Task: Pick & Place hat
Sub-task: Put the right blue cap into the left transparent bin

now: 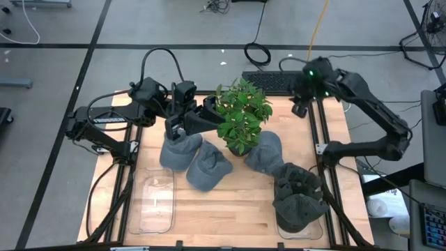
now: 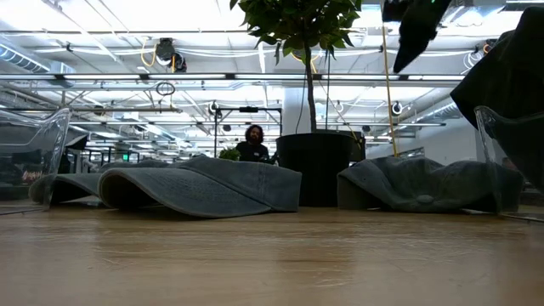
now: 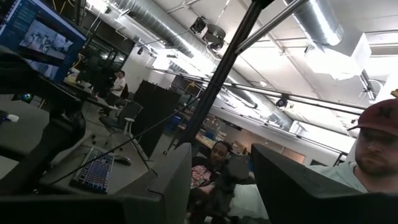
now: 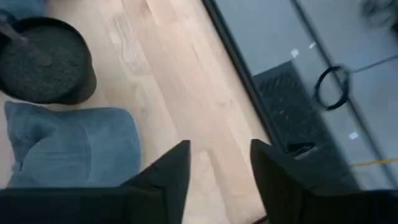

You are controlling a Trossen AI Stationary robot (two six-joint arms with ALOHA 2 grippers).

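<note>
Three grey-blue denim hats lie flat on the wooden table around a potted plant: one under my left arm, one beside it, and one to the plant's right, also seen in the right wrist view. More hats are piled in a clear bin at the near right. My left gripper is raised beside the plant's leaves, tipped upward and open with nothing between its fingers. My right gripper hangs open over the table's far right edge, slanting down, and is empty.
An empty clear bin stands at the near left. The plant's black pot sits mid-table between the hats. A keyboard lies beyond the far edge. Bare wood lies along the near middle. People sit in the room behind.
</note>
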